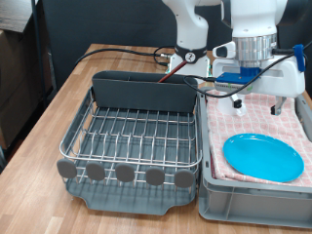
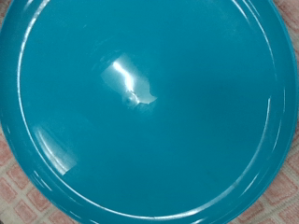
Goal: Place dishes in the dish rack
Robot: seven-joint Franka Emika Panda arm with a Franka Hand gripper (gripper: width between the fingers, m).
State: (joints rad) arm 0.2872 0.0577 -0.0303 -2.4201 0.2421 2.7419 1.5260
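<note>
The round light-blue plate [image 1: 263, 156] lies flat on the pink checked cloth inside the grey bin [image 1: 252, 207] at the exterior view's right. It fills the wrist view [image 2: 149, 103], where no fingers show. My gripper [image 1: 255, 93] hangs over the far part of the bin, above and behind the plate and clear of it. The dish rack [image 1: 136, 136], silver wire on a dark grey tray, stands to the left of the bin and holds no dishes. Its grey utensil compartment [image 1: 141, 93] is at the back. The mug is partly in view in the far left part of the bin, behind my gripper, and the wooden spoon's handle sticks up out of the utensil compartment.
Grey round discs [image 1: 125, 174] line the rack's near edge. Cables lie on the wooden table [image 1: 58, 107] behind the rack. The pink checked cloth [image 1: 229, 122] shows around the plate and at the wrist view's corners [image 2: 19, 191].
</note>
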